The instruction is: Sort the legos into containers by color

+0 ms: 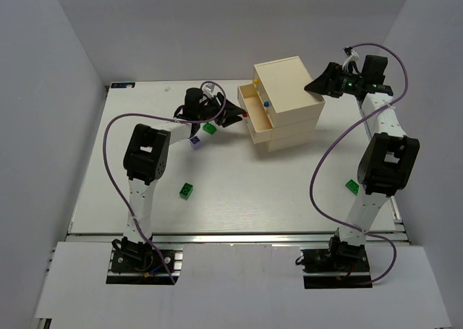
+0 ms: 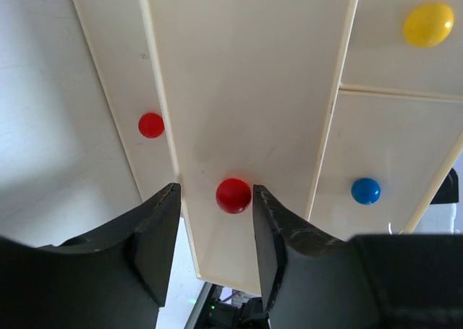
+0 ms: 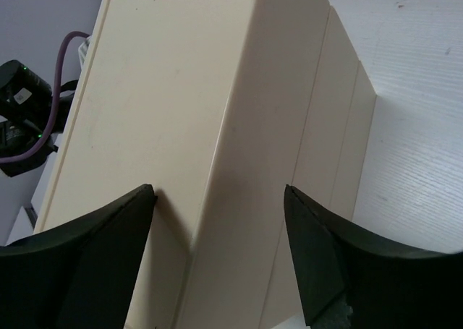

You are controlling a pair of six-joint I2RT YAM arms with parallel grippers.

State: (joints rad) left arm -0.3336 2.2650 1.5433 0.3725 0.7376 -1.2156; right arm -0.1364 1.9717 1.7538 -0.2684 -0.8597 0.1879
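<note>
The cream chest (image 1: 286, 105) stands at the table's middle back, with a drawer (image 1: 249, 97) pulled out toward the left. My left gripper (image 1: 239, 116) is at the drawer fronts. In the left wrist view its fingers (image 2: 163, 228) stand open on either side of a red knob (image 2: 234, 195), with a gap on the left side. My right gripper (image 1: 315, 87) is open at the chest's right edge, straddling that edge (image 3: 218, 191). Green legos lie on the table (image 1: 209, 128), (image 1: 187, 190), (image 1: 351, 186), and a purple one (image 1: 194, 143) lies beside the left arm.
Other knobs show on the drawer fronts: red (image 2: 150, 124), blue (image 2: 365, 191) and yellow (image 2: 428, 24). White walls close in the table on the left, back and right. Purple cables loop over both arms.
</note>
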